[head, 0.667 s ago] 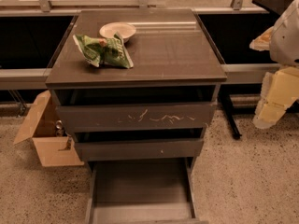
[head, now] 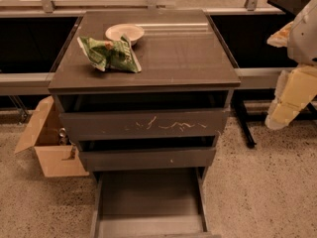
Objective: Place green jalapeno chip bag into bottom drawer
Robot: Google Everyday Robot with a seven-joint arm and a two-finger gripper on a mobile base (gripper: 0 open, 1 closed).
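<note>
Landmark: the scratched drawer front (head: 148, 124).

The green jalapeno chip bag (head: 110, 54) lies on the worktop (head: 183, 58), above the scratched front and toward its L end. It is crumpled, w/ its rear edge against the white bowl (head: 125, 32). Its long axis runs approx L-R, parallel to the scratched front and dipping a little toward the viewer at the R end.

The tool (head: 277, 118) hangs well above the scratched front's height, off its R end and clear of the cabinet side, holding nothing. It is apart.

So the bag lies below and to the L of the tool, w/ most of the worktop's width between them. The single arm prob. needs to cross L, approaching across the bag's short axis.

The bottom drawer (head: 148, 192) sits two fronts below the scratched front, pulled out toward the viewer, tray bare. Task not yet begun by the look of it.
</note>
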